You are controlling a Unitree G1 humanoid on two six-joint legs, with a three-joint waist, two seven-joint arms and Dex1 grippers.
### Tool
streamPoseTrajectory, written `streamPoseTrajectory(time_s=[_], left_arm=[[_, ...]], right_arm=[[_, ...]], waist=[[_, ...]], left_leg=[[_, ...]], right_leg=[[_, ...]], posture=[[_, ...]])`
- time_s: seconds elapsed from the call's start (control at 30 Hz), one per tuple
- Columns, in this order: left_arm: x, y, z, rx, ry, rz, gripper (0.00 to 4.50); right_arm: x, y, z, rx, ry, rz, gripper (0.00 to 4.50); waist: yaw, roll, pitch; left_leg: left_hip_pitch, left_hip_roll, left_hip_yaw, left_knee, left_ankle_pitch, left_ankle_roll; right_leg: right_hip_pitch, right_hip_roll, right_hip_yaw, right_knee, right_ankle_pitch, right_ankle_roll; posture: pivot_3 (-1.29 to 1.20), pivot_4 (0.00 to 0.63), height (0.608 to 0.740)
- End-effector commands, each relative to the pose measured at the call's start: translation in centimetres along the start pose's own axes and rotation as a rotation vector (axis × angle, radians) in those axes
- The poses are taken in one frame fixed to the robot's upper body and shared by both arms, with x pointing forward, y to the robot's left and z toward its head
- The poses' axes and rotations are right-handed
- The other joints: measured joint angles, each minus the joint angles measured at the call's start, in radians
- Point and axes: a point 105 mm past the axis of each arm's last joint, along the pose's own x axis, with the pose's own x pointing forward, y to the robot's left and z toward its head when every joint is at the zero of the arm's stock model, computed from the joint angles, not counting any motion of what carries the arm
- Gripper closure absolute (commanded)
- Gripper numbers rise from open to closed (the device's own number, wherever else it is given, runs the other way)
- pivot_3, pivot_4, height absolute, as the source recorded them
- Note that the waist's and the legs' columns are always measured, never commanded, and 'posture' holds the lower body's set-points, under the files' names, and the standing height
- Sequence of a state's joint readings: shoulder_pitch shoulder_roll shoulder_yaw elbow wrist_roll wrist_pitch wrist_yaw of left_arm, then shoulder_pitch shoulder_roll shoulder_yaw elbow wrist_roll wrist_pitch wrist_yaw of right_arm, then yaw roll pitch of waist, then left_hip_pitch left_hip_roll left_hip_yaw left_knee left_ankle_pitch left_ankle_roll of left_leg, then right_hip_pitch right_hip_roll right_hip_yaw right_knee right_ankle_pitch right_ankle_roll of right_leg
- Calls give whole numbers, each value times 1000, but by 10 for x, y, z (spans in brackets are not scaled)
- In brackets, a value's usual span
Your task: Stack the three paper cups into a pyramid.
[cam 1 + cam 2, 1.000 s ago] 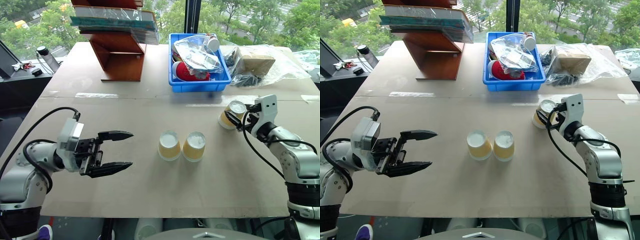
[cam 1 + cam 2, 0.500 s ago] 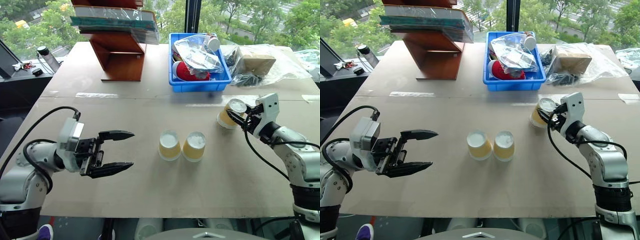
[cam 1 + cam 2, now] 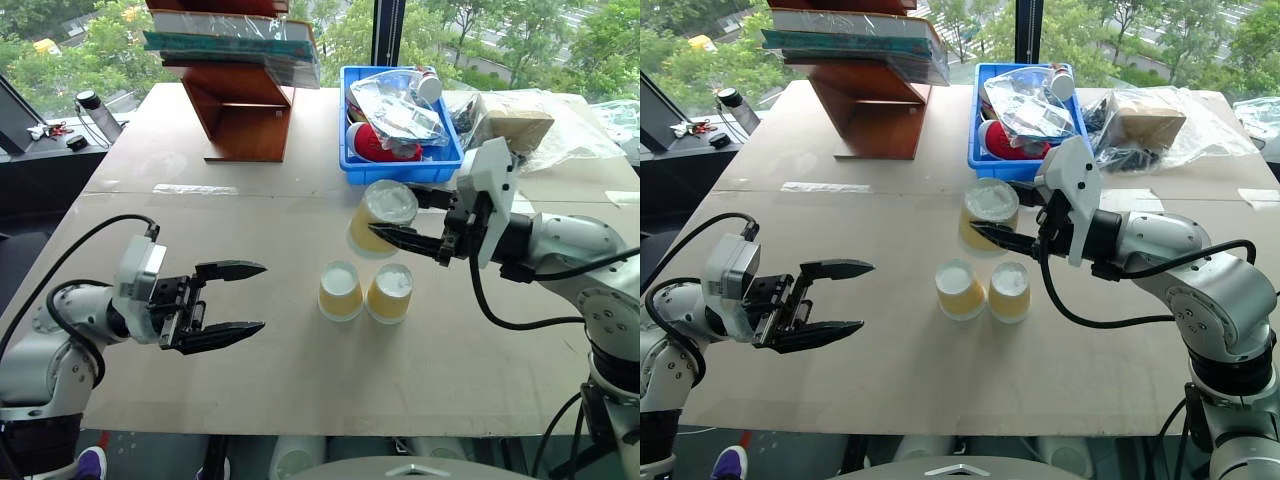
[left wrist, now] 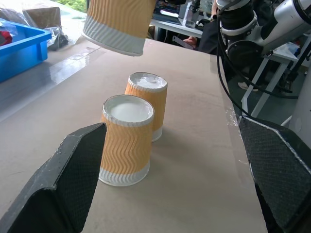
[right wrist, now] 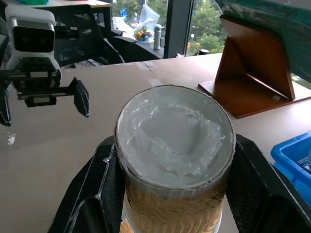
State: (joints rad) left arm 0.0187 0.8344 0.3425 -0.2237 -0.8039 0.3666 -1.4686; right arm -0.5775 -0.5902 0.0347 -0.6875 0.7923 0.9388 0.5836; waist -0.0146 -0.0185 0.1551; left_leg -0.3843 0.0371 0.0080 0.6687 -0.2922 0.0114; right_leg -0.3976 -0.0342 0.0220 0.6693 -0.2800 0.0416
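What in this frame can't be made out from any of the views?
- Held cup: its top is cut off in the left wrist view.
- Blue bin: contents obscured by crumpled plastic bags.
- Small items on the dark side desk: too small to identify.

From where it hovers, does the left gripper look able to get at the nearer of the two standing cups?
Probably yes: the left gripper is open, and bare table lies between it and the nearer cup.
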Motion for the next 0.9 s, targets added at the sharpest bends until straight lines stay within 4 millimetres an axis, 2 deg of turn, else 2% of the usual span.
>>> streamPoseTrajectory(time_s=[0.03, 0.43, 0.8, 0.83, 0.9], left_arm=[[-1, -6, 3, 14, 7, -13, 0], [-7, -12, 2, 10, 21, 3, 0], [-6, -12, 2, 13, 21, 10, 0], [-5, -12, 2, 13, 21, 10, 0], [-4, -11, 2, 15, 19, 9, 0]], right_arm=[[2, 11, 1, -35, 24, 58, 2438], [12, 11, -15, -12, 80, 75, 2438], [14, 14, -19, -6, 113, 106, 2438], [14, 13, -19, -4, 112, 101, 1391], [14, 11, -18, -10, 105, 92, 617]], waist=[[-1, 0, 0], [-1, 0, 0], [-1, 0, 0], [-1, 0, 0], [-1, 0, 0]], left_leg=[[0, 0, 0, 0, 0, 0], [0, 0, 0, 0, 0, 0], [0, 0, 0, 0, 0, 0], [0, 0, 0, 0, 0, 0], [0, 0, 0, 0, 0, 0]], right_leg=[[0, 0, 0, 0, 0, 0], [0, 0, 0, 0, 0, 0], [0, 0, 0, 0, 0, 0], [0, 0, 0, 0, 0, 0], [0, 0, 0, 0, 0, 0]], posture=[[0, 150, 740], [0, 150, 740], [0, 150, 740], [0, 150, 740], [0, 150, 740]])
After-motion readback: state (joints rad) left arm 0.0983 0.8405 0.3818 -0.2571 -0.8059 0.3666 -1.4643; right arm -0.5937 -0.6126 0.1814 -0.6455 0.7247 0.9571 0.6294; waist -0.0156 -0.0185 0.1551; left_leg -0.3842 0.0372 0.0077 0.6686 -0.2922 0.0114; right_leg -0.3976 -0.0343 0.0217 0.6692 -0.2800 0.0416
